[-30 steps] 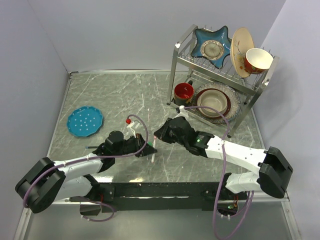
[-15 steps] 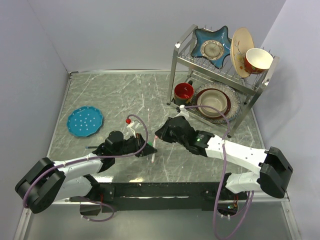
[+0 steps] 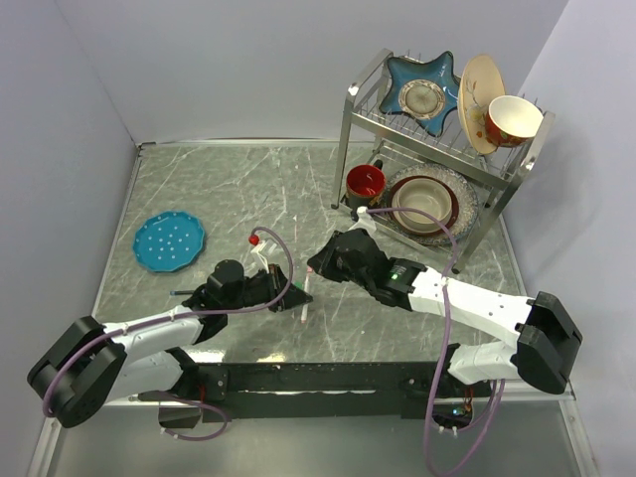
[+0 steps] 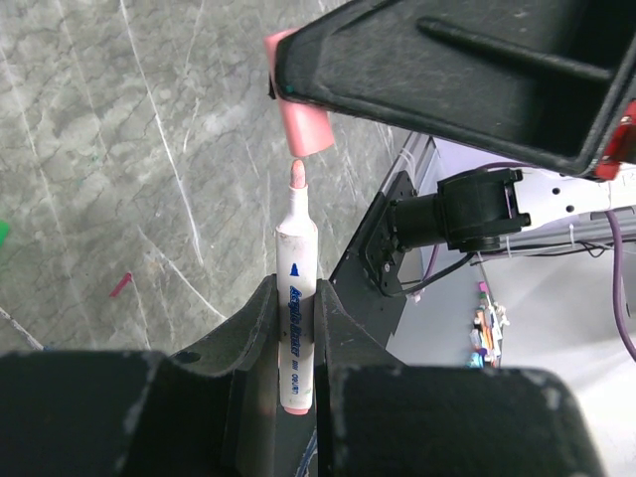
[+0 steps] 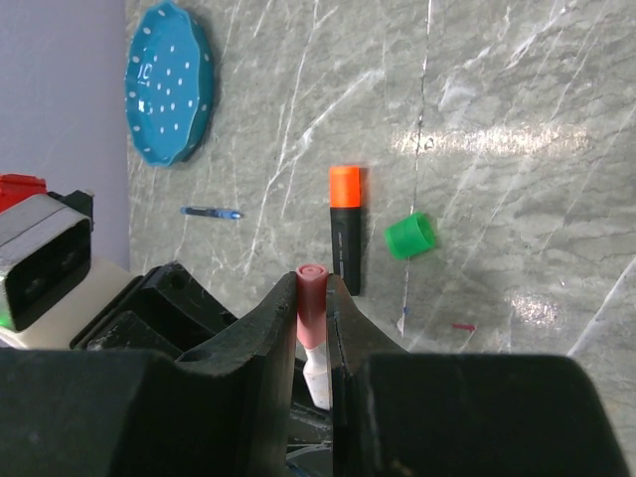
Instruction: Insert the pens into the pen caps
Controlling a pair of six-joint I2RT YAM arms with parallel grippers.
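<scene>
My left gripper [image 4: 295, 290] is shut on a thin white pen [image 4: 296, 298], whose pink tip points away from it. My right gripper [image 5: 312, 290] is shut on a reddish-pink cap [image 5: 311, 298]. The cap [image 4: 308, 127] sits right at the pen's tip; I cannot tell how far the tip is inside it. The two grippers meet above the table's middle front, left gripper [image 3: 286, 294] and right gripper [image 3: 316, 270]. A black marker with an orange end [image 5: 344, 238], a loose green cap [image 5: 409, 236] and a thin blue pen [image 5: 211, 212] lie on the table below.
A teal dotted plate [image 3: 169, 241] lies at the left. A metal dish rack [image 3: 348, 149] with plates and bowls stands at the back right, with a red mug [image 3: 365, 183] at its foot. A small red scrap [image 5: 463, 325] lies on the marble top.
Both arms have barely moved. The cap and the pen tip stay together at the same spot.
</scene>
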